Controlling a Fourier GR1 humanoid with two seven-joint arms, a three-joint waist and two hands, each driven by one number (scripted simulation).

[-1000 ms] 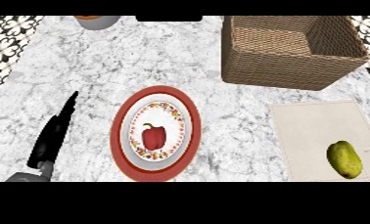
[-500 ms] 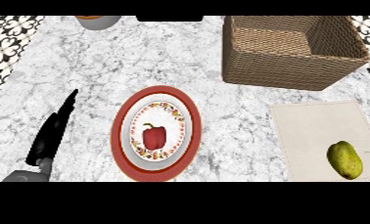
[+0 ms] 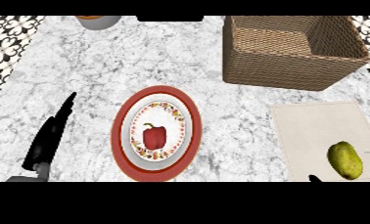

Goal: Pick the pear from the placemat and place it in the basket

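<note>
The pear (image 3: 345,160) sits untouched on the placemat (image 3: 318,130) at lower right, well apart from the wicker basket (image 3: 289,52), so everything's left to do. A sliver of the right hand (image 3: 315,179) peeks in at the bottom edge, just left of the pear, its fingers impossible to tell, while the left hand (image 3: 51,137) rests at the left edge, fingers straight and together.

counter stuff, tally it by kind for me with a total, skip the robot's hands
Fruit and veg: 2, pear, red pepper
Plates: 2, red plate, patterned plate stacked on it
Basket: 1
Placemat: 1
Grey bowl, cut off at the top edge: 1
Black object, cut off at the top edge: 1
Total: 8
</note>
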